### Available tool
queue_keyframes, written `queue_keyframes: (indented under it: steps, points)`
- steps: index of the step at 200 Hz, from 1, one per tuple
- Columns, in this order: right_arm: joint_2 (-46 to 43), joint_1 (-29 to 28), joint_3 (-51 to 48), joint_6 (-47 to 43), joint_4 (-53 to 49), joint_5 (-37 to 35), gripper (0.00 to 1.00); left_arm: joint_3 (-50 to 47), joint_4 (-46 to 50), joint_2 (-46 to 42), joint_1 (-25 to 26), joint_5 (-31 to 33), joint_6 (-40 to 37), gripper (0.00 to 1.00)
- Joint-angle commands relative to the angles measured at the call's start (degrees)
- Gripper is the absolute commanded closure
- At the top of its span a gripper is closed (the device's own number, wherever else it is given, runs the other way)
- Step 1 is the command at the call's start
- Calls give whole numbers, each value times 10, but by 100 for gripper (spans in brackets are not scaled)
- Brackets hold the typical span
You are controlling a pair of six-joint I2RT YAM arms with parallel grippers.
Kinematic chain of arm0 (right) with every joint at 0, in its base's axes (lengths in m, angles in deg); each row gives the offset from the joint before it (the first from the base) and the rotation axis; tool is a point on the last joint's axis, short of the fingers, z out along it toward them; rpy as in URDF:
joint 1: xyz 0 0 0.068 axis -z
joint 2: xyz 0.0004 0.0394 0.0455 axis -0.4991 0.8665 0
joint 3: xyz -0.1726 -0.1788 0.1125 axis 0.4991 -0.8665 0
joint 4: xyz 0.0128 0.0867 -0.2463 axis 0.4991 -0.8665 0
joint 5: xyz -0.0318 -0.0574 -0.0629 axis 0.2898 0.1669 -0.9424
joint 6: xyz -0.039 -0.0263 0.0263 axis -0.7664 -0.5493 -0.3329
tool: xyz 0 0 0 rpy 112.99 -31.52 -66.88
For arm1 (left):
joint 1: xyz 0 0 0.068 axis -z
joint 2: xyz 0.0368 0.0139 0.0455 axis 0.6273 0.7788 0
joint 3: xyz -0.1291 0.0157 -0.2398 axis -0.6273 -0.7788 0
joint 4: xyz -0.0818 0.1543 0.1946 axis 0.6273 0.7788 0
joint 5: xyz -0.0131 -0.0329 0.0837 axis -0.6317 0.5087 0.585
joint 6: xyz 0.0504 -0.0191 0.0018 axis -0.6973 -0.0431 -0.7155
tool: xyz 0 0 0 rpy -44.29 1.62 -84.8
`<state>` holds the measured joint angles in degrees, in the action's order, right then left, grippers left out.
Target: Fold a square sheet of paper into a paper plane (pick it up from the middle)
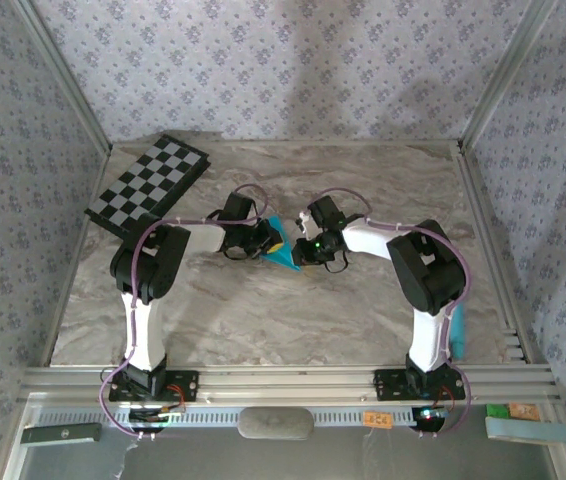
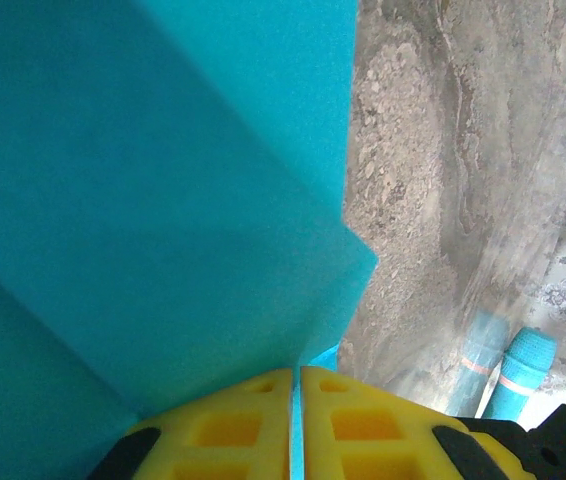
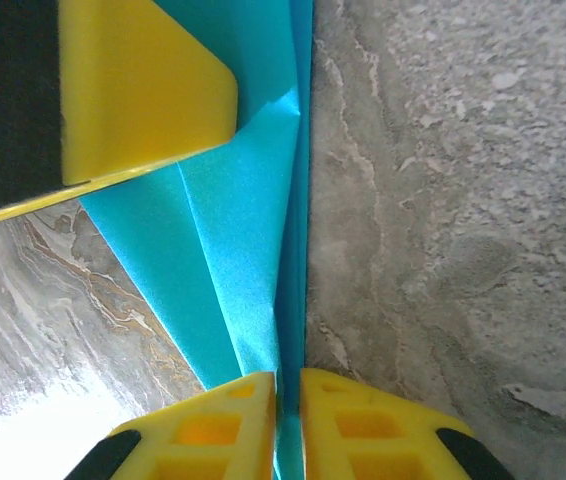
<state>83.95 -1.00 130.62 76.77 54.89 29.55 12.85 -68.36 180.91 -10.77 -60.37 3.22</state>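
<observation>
The turquoise sheet of paper (image 1: 281,248) is folded into a narrow pointed shape with lengthwise creases, like a paper plane, and is held just above the middle of the table. My left gripper (image 1: 265,243) grips it from the left. In the left wrist view that gripper (image 2: 296,400) is shut on a thin edge of the paper (image 2: 163,200). My right gripper (image 1: 303,252) meets it from the right. In the right wrist view this gripper (image 3: 288,400) is shut on the folded paper (image 3: 243,250), and a yellow finger (image 3: 143,90) of the left gripper presses the far end.
A black-and-white checkerboard (image 1: 148,187) lies at the back left of the marble table (image 1: 263,320). A pale teal bar (image 1: 456,330) stands by the right arm's base, and two teal bars (image 2: 503,365) appear in the left wrist view. Patterned walls enclose the table.
</observation>
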Motion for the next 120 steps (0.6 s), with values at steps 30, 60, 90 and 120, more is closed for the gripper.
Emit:
queue_keyframes:
  steps: [30, 60, 90, 120]
  points:
    - [-91, 20, -35, 47, 66, 12, 79, 3, 44, 21, -4, 27, 5, 90]
    - [-74, 14, -29, 34, 71, 70, 82, 1, 40, 21, -4, 28, 7, 92]
    - [-31, 4, -4, 30, 63, 94, 89, -1, 36, 19, -4, 26, 8, 92]
    - [-1, 5, 13, 24, 59, 101, 92, -1, 36, 17, -4, 26, 9, 92]
